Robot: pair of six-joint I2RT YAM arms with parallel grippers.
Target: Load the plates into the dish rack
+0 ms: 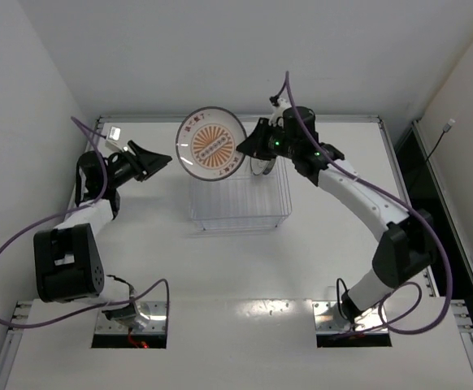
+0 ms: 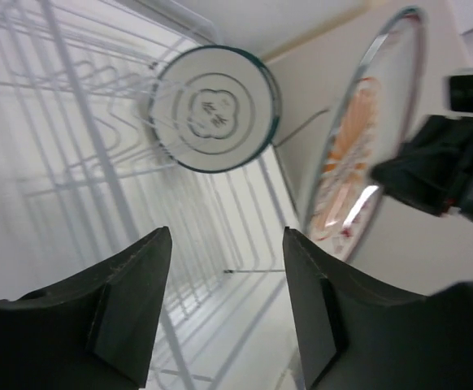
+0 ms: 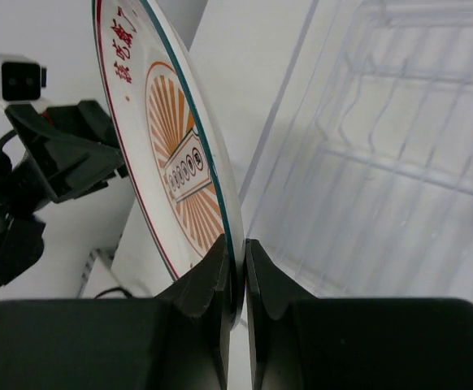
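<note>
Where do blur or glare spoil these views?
Top view: evenly lit and sharp, though the wire rack is faint against the white table. Left wrist view: near rack wires washed out and soft; a bright glare streak on the orange plate. Right wrist view: plate crisp by the right claw, rack behind soft.

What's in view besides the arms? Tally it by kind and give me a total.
Wire dish rack: 1
Plates: 2, the orange sunburst plate held in the right tool and the grey-ringed plate standing in the rack
Total: 3
</note>
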